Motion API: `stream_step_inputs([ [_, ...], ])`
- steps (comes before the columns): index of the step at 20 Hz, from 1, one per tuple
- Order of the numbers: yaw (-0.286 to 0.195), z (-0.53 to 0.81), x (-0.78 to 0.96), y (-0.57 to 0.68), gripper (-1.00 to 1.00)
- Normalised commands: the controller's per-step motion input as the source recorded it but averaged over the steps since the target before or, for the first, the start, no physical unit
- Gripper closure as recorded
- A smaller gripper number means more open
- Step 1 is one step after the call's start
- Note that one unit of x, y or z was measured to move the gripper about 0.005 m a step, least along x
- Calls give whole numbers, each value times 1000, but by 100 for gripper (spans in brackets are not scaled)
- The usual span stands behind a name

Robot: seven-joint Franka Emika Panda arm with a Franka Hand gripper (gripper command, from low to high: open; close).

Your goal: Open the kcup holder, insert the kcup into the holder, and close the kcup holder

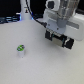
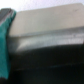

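One pod: you have a single kcup (image 1: 20, 49), small and white with a green top, standing upright on the white table (image 1: 35, 67) toward the exterior view's left.
Gripper: your gripper (image 1: 59, 39) hangs from the white arm at the upper part of the exterior view's right side, low over a dark boxy shape.
Pod to gripper: the kcup sits well apart from the gripper, lower in the picture and off to the exterior view's left, with bare table between them.
Holder: the kcup holder (image 1: 68, 42) shows as a black block with a pale patch, just beside and partly behind the gripper; you cannot tell whether its drawer is in or out.
Jaw state: you cannot tell whether the jaws are spread or closed; the exterior view is too blurred, and the wrist view shows no fingertips clearly.
Wrist view: a pale rounded slab (image 2: 47, 35) fills the frame above a black mass, with a teal strip (image 2: 6, 45) along one side.
Open room: plain white table lies all around the kcup.
Edges: dark clutter (image 1: 11, 20) lines the far edge of the table.
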Motion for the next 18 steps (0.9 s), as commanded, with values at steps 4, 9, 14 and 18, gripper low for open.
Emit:
stream_step_inputs([
  [4,-88,337,182,-121,-100],
  [9,-130,387,130,-283,-100],
  [14,-207,371,-17,-465,-100],
  [18,-233,304,-117,-512,-100],
])
